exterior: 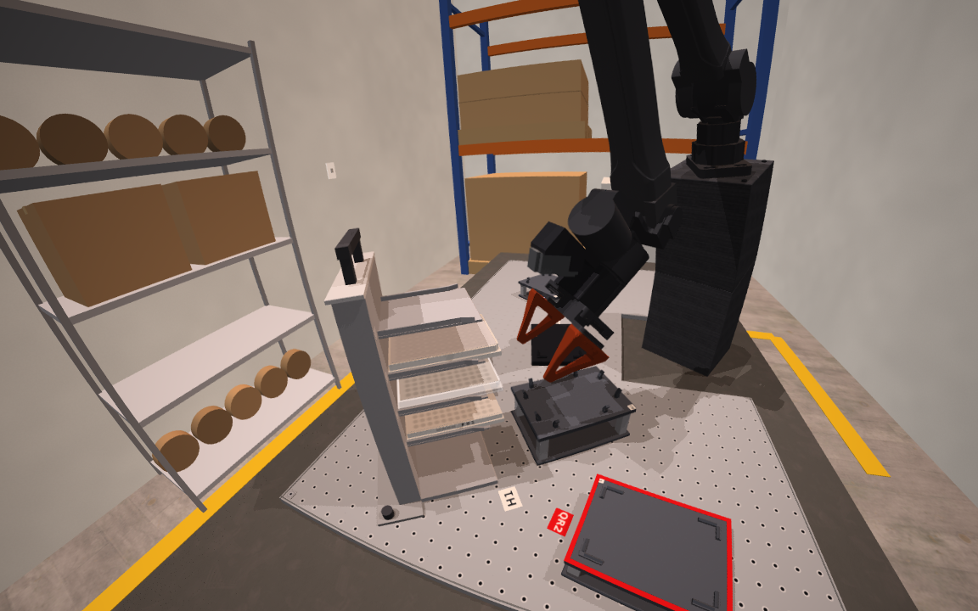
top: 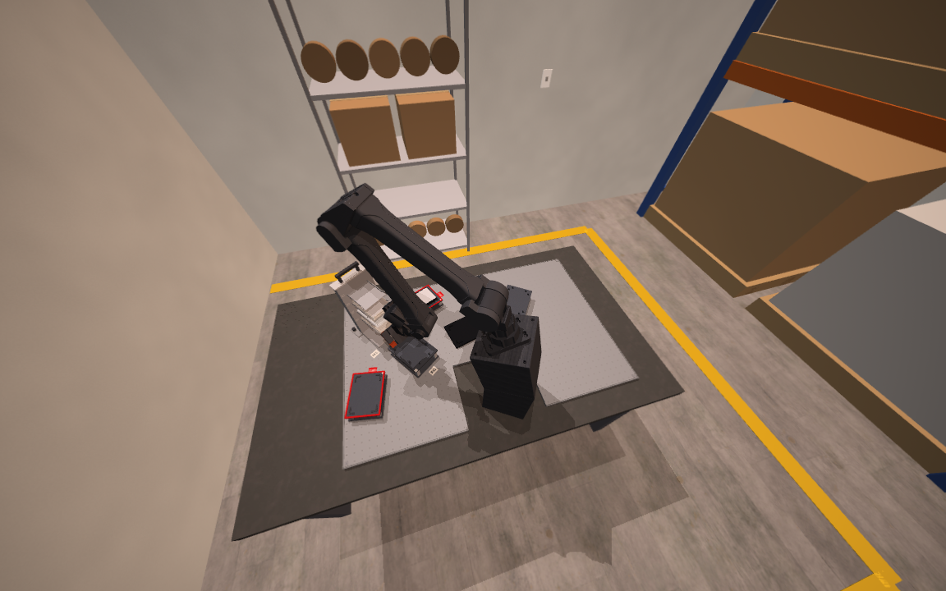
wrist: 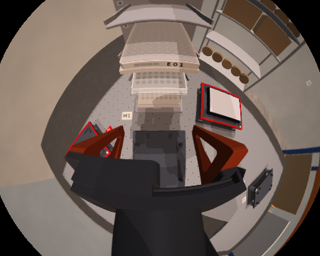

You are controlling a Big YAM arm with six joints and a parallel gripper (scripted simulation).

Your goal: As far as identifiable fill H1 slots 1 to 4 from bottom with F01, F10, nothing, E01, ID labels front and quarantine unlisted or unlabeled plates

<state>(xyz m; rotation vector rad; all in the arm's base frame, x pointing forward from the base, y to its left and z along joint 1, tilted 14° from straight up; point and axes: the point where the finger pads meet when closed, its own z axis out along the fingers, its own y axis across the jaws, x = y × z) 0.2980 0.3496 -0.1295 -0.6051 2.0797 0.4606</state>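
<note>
Gripper (exterior: 564,334) spread wide, empty, low over nest (exterior: 570,414) facing H1 (exterior: 371,379); risk clipping nest pins.

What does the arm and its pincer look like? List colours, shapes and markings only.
Matte black six-joint arm with boxy links and round joint housings, on a ribbed black pedestal. The pincer has two rust-red, open triangular fingers on a black crossbar. No cables or markings visible.
</note>
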